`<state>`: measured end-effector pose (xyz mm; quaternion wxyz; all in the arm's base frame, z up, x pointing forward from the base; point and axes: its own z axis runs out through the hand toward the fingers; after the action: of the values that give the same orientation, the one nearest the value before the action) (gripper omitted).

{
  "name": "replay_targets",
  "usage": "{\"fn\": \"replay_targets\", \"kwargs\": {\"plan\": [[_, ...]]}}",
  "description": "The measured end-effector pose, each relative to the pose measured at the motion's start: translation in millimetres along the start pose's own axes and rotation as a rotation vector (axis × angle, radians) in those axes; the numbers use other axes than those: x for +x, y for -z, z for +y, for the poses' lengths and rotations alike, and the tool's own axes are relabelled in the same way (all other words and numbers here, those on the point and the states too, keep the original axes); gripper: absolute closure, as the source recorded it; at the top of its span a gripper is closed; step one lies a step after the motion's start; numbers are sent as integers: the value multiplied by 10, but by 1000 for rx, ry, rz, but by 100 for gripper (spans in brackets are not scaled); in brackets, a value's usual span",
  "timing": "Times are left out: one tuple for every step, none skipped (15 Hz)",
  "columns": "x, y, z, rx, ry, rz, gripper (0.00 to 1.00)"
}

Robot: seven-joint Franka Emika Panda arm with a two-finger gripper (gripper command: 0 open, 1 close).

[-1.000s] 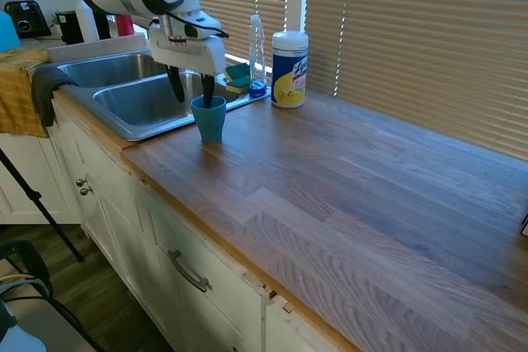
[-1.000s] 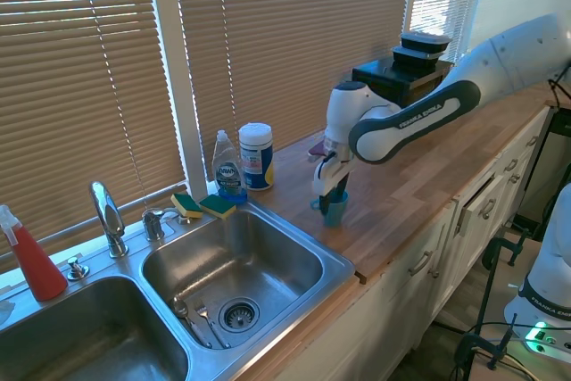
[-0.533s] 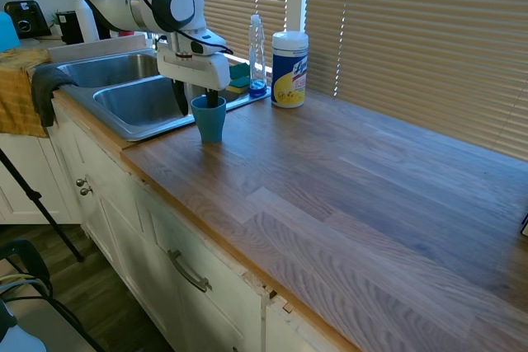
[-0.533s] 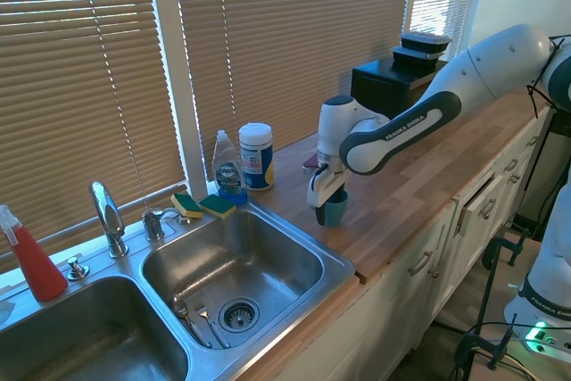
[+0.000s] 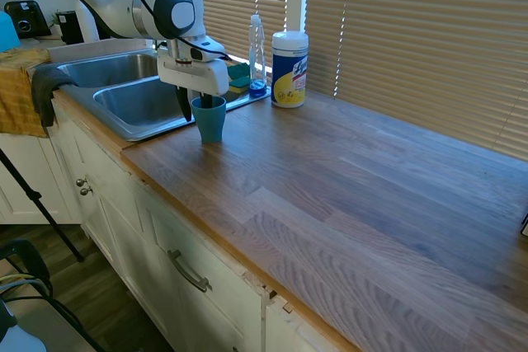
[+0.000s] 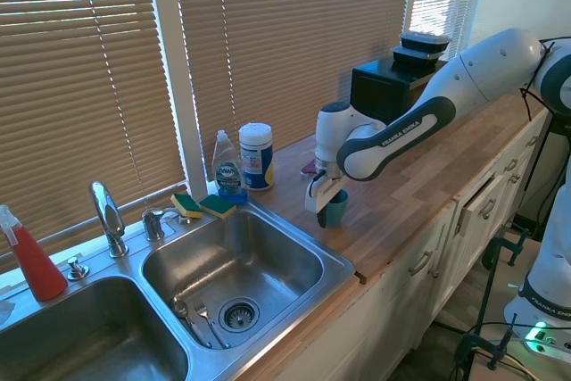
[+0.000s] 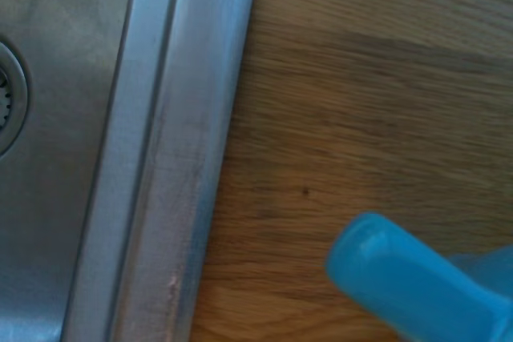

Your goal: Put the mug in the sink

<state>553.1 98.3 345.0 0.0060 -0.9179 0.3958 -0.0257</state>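
From the first exterior view, I am bringing my pincer (image 5: 196, 105) lower over the mug (image 5: 209, 119) than a second ago, with one finger now dipping inside the rim and the other hanging outside the wall on the sink side; the fingers are parted around that wall and, as far as I can judge, not yet pressing on it. The mug is standing upright on the countertop (image 5: 346, 195), just beside the sink (image 5: 132, 96), exactly where it was, so it has not been lifted. From the second exterior view, I am reaching lower than before, my pincer (image 6: 321, 207) straddling the near wall of the mug (image 6: 335, 209), the sink (image 6: 234, 265) close by. In the wrist view, the blue mug (image 7: 417, 282) is showing against the wood next to the steel rim of the sink (image 7: 168, 158). I judge closing on the rim comes next.
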Motion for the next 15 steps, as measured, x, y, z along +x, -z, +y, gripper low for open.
{"fn": "replay_targets", "kwargs": {"plan": [[13, 0, 7, 0, -3, 1, 100], [29, 0, 17, 0, -6, 2, 100], [41, 0, 25, 1, -9, 2, 100], [52, 1, 31, 1, -11, 3, 100], [60, 0, 36, 1, -13, 3, 100], [67, 0, 41, 1, -14, 3, 100], [73, 2, 43, 1, -15, 4, 100], [83, 12, 41, 3, -16, 6, 100], [107, 36, 35, 8, -19, 9, 100], [139, 65, 36, 12, -24, 14, 100], [159, 87, 41, 16, -28, 17, 100], [160, 93, 41, 16, -28, 17, 100], [143, 102, 26, 18, -24, 18, 100], [116, 129, -10, 22, -18, 21, 100], [89, 189, -68, 33, -13, 27, 100]]}}
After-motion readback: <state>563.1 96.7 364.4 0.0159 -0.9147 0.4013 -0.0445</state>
